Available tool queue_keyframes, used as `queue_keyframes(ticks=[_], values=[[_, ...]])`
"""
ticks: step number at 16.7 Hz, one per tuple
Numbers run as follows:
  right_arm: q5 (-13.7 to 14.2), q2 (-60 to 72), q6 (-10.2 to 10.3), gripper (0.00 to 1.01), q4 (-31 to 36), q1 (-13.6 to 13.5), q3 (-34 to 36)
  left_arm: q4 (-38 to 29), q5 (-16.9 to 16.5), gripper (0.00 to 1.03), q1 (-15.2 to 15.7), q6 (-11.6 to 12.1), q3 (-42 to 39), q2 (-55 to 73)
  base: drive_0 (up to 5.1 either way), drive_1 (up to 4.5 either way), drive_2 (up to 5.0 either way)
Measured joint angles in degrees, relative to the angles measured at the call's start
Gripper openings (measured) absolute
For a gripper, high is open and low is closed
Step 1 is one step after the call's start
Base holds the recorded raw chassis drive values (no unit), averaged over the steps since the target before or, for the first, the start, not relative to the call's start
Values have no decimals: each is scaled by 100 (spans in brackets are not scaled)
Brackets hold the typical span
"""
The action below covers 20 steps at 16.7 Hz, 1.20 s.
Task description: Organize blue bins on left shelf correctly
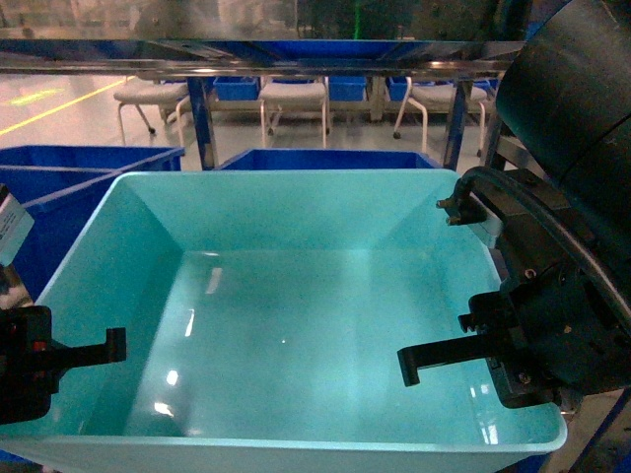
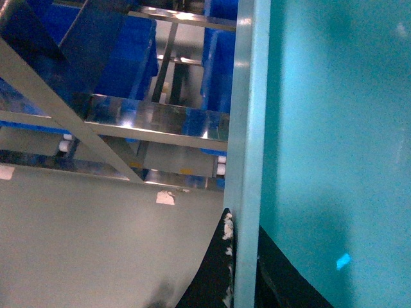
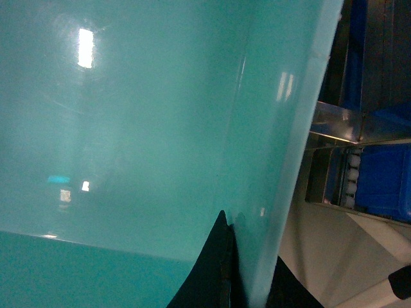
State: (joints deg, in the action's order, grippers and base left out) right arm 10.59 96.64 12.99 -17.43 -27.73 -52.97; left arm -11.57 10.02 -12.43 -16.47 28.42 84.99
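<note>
A large light turquoise blue bin fills the head view, empty and held up between both arms. My left gripper is shut on its left rim, and my right gripper is shut on its right rim. In the left wrist view the black fingers pinch the pale rim from both sides. In the right wrist view the gripper clamps the bin wall the same way. The steel shelf shows as a shiny crossbar with white rollers beyond the bin.
Darker royal-blue bins stand just behind the held bin. A steel shelf rail crosses overhead. More dark blue bins sit in the rack, and a roller track lies to the right. Grey floor lies below.
</note>
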Motion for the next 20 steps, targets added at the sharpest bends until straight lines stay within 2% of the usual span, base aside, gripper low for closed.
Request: queue_keyframes(ticks=[7,20], values=[[2,0,0,2,-55,0,2,46,2,2,0,-2,0,0,7,421,-407],[4,2,0,2,-46,0,2,39,0,2,-2,-2,0,2,0,0,0]])
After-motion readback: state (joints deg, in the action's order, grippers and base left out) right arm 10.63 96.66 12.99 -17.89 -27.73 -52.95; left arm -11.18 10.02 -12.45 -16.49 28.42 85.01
